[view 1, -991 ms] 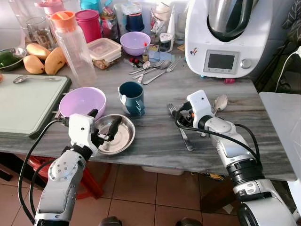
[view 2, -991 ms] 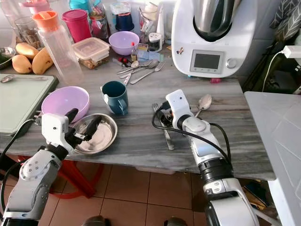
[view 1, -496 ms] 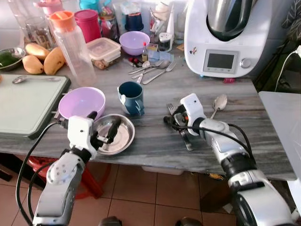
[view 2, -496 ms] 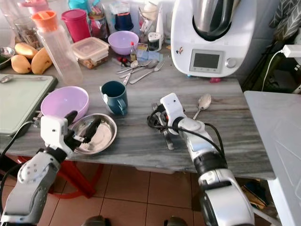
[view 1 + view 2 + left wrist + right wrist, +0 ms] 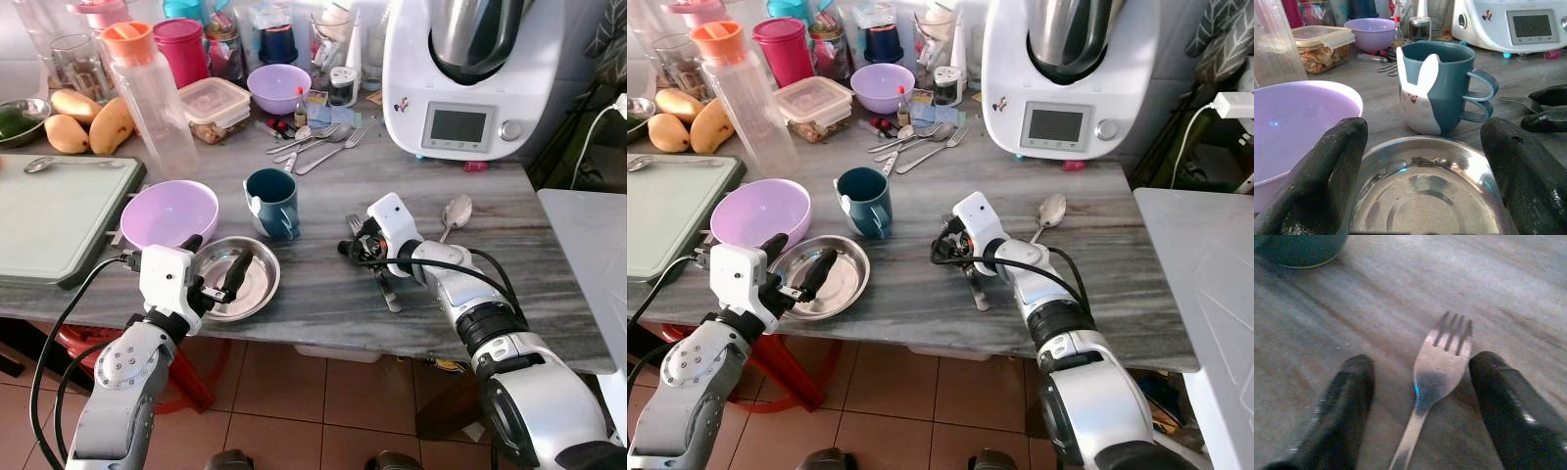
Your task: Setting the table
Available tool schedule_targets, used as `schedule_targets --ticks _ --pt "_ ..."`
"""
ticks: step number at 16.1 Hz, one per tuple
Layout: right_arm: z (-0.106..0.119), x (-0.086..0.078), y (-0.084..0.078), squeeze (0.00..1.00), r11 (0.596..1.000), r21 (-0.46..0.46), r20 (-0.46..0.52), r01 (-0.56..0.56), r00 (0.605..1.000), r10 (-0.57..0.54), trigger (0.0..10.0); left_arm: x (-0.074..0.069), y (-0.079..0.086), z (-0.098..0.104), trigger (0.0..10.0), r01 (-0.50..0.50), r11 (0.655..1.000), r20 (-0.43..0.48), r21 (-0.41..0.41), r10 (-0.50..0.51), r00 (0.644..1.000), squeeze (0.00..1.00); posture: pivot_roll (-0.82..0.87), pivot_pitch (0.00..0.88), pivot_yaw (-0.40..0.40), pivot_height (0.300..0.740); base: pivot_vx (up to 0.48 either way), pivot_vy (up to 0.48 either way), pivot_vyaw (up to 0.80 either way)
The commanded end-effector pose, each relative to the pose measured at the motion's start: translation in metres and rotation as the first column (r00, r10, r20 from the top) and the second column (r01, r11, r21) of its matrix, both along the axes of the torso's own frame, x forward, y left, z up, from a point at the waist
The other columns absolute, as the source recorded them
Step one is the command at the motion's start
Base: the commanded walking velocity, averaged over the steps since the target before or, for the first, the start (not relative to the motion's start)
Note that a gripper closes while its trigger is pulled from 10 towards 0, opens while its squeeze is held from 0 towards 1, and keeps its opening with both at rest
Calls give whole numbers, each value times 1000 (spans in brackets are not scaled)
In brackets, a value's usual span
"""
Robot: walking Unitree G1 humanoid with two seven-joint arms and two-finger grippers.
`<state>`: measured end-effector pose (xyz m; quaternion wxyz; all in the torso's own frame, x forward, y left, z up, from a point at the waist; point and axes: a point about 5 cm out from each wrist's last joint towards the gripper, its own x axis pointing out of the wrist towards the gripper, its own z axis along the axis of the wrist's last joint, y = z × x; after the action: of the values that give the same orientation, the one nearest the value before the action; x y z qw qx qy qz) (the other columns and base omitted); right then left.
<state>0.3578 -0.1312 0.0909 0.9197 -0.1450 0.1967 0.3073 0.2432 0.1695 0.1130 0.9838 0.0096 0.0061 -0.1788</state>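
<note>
Crowding the fork (image 5: 375,265): blue mug (image 5: 273,204), spoon (image 5: 456,213).

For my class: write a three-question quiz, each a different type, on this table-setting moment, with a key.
1. True or false: the right pincer is shut on the fork.
2. Which item lies between the left pincer's open fingers? A) mug B) steel dish C) purple bowl
3. Fill in: the spoon lies on the table in front of the white ____.

Key:
1. False; its fingers are open either side of the fork.
2. B
3. Appliance
</note>
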Motion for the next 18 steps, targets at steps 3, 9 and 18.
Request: schedule_targets --ticks 3,9,18 --pt "-22 -9 -12 0 999 -19 -113 44 993 -46 0 -2 -2 2 10000 6 1000 2 3 -6 1000 0 44 69 29 740 0 0 0" --pt "-28 -10 -16 0 986 63 -186 152 973 -138 0 0 -1 3 10000 7 1000 3 5 -7 1000 0 47 66 33 740 0 0 0" --pt "-20 -6 -33 0 971 -28 -67 236 969 -238 0 3 -5 2 10000 14 1000 7 -2 -14 1000 0 32 53 34 740 0 0 0"
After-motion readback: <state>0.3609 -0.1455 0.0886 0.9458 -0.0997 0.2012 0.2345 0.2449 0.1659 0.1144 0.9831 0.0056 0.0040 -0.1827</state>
